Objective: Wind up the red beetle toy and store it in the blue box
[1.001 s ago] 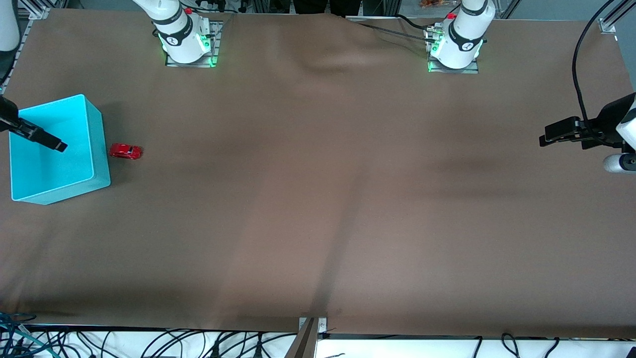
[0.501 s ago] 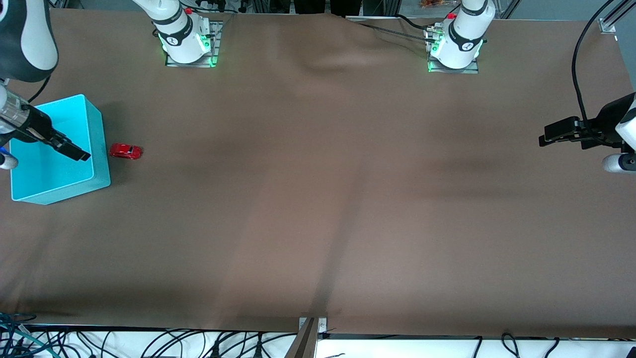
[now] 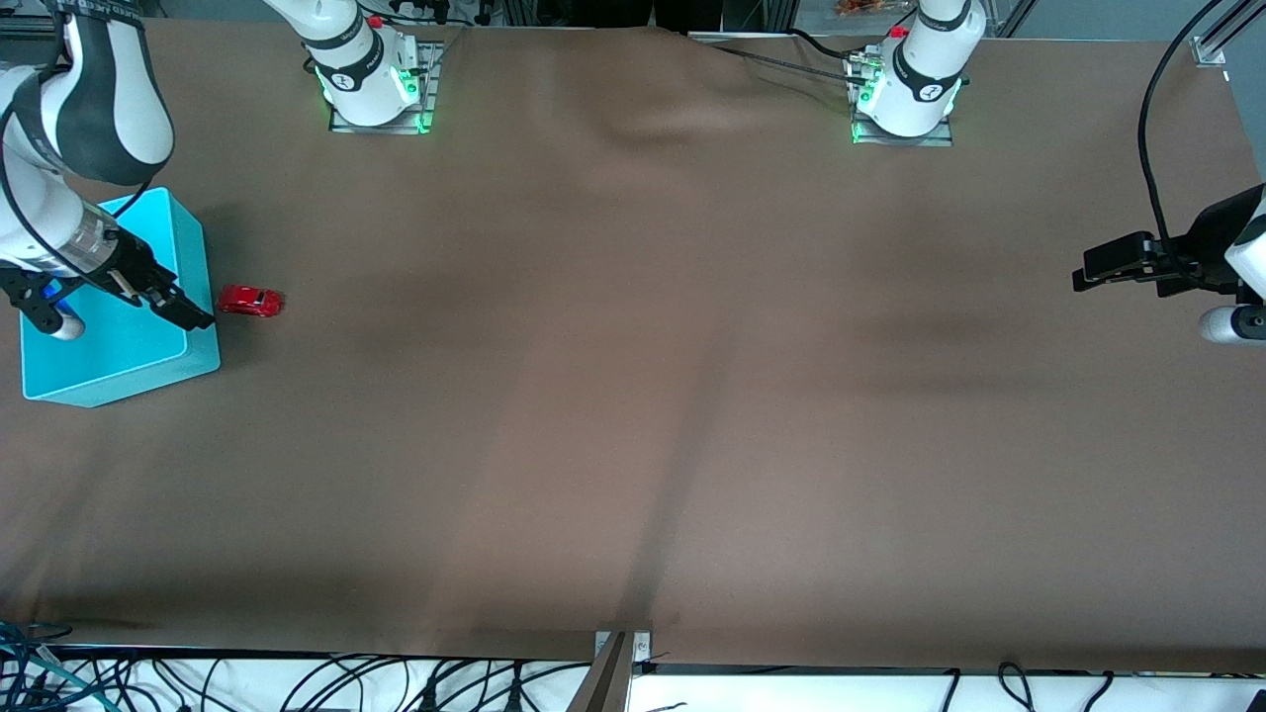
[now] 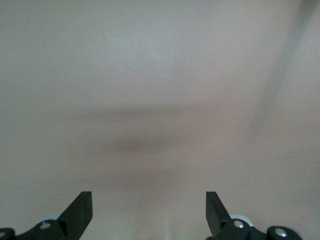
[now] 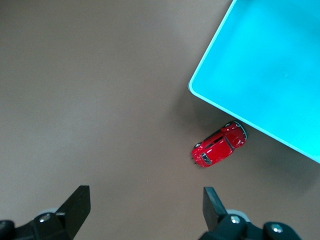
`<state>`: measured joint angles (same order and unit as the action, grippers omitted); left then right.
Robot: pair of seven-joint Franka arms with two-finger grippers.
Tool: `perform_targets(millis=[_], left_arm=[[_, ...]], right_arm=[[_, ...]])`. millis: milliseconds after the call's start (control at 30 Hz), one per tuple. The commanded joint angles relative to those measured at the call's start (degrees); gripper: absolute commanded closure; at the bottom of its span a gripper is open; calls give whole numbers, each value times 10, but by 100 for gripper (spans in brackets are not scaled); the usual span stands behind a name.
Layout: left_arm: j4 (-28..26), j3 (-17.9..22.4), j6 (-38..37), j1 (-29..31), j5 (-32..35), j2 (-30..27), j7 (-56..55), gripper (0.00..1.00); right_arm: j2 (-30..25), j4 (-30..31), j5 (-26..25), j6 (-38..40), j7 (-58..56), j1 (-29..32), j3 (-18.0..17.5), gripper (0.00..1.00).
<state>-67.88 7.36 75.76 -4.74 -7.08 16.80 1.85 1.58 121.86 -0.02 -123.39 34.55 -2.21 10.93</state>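
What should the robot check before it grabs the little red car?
1. Red car out in the open on the table, on its wheels, beside the blue box: ok.
2. Right gripper fingers open: ok.
3. Right gripper right above the car: not ok. It hangs over the box's edge that faces the car.
4. Blue box open on top with room for the car: ok.
5. Left gripper out of the way: ok. It waits, open, over the left arm's end of the table.
6. Where the car's winding part is: cannot tell.
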Motion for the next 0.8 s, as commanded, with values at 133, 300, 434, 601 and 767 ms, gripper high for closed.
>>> perform_targets(millis=[133, 300, 434, 601, 767], left_arm=[[6, 0, -10, -1, 4, -5, 15, 0], [6, 0, -10, -1, 4, -4, 16, 0], [6, 0, -10, 0, 4, -4, 16, 0], [6, 0, -10, 0, 4, -4, 15, 0], [6, 0, -10, 0, 4, -4, 15, 0]], right_arm=[[-22, 57, 1, -56, 39, -5, 7, 0], [-17, 68, 2, -75, 51, -4, 16, 0], [-4, 73, 2, -97, 68, -4, 16, 0], [11, 82, 2, -123, 91, -4, 16, 0], [17, 94, 2, -137, 112, -4, 16, 0]])
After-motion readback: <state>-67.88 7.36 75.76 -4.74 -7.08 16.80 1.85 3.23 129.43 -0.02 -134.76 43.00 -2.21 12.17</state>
